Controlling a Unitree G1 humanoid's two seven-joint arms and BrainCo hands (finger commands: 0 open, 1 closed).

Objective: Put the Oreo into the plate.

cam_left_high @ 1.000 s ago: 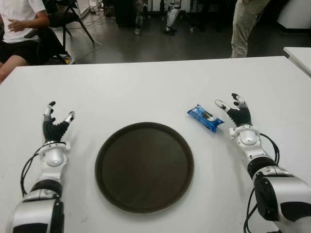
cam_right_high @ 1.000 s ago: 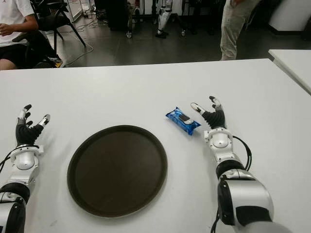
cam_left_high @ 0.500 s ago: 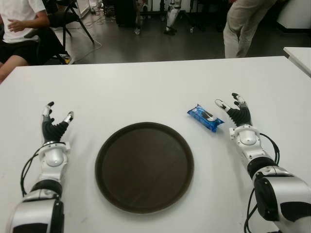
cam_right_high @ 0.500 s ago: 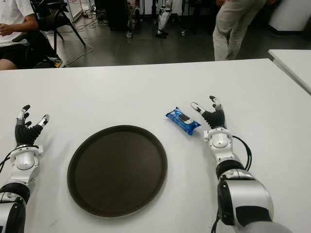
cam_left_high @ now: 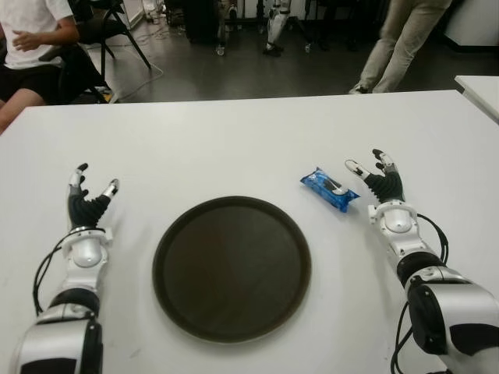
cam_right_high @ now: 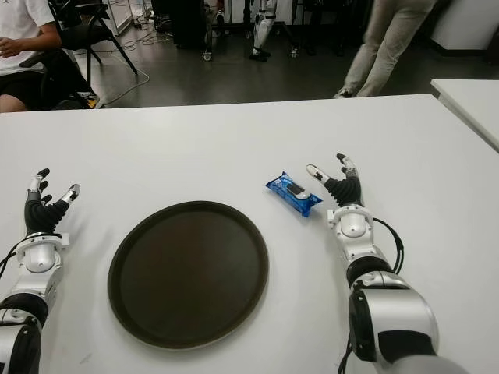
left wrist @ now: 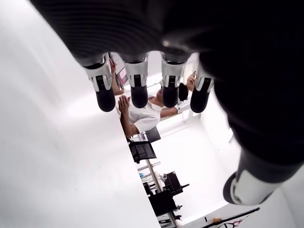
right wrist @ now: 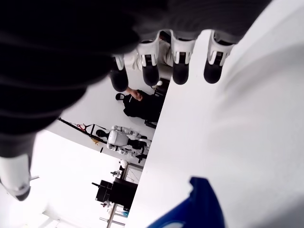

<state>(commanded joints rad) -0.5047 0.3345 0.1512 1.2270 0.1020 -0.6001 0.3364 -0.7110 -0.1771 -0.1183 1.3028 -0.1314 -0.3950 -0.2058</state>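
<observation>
Nothing on the table has shifted since the earlier frames; only the person in light trousers [cam_left_high: 398,47] walking behind it has stepped further along, while both robot hands and the packet sit where they were; the blue Oreo packet [cam_left_high: 329,189] lies flat on the white table [cam_left_high: 234,148], just beside the round dark plate [cam_left_high: 231,266] on its far right side and clear of its rim, so the task has not properly begun; the right hand [cam_left_high: 380,181] shows immediately to the right of the packet, its fingers [right wrist: 179,61] spread and extended with nothing between them, the thumb reaching toward the wrapper without clearly touching it, a stance that reads as a pre-grasp set to close across the packet's short width; the right wrist view confirms an empty, unfolded hand with a corner of the blue wrapper near the palm; the left hand [cam_left_high: 87,204] shows well to the left of the plate, its fingers likewise splayed and holding nothing, probably kept aside so the plate stays unobstructed; a seated person in a white shirt [cam_left_high: 31,35] occupies the far left background; the plate is empty.
</observation>
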